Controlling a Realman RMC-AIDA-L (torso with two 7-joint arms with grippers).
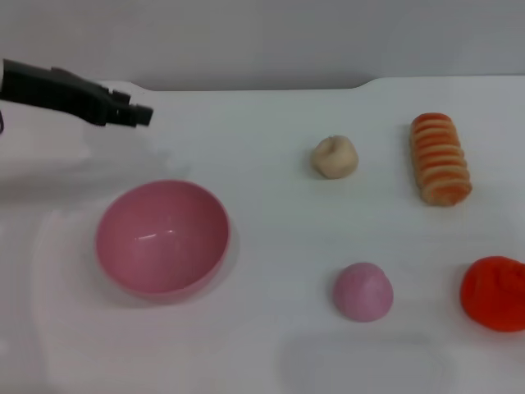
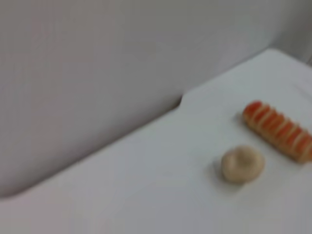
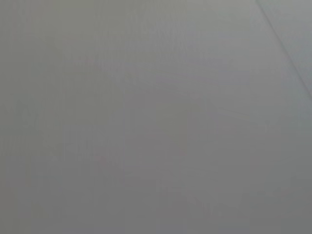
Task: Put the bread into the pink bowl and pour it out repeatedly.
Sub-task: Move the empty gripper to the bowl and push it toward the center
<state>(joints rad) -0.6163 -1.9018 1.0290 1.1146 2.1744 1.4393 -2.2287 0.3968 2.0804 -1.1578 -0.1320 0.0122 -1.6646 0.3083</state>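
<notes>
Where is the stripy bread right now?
In the head view the bread lies on the table's far right, beside the round beige bun and far from the pink bowl.

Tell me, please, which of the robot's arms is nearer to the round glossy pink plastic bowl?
Left. The left gripper hovers just behind the round glossy pink plastic bowl, toward the table's far edge. The right gripper shows in no view, so its distance cannot be judged.

A small round beige bun (image 1: 335, 157) is sitting on the white table (image 1: 271, 271) near its far side, also showing in the left wrist view (image 2: 242, 164). A small pink dome-shaped lump (image 1: 362, 290) is lying nearer the front, well apart from it. A bright red rounded lump (image 1: 495, 293) is resting at the right edge, beside the pink one.
</notes>
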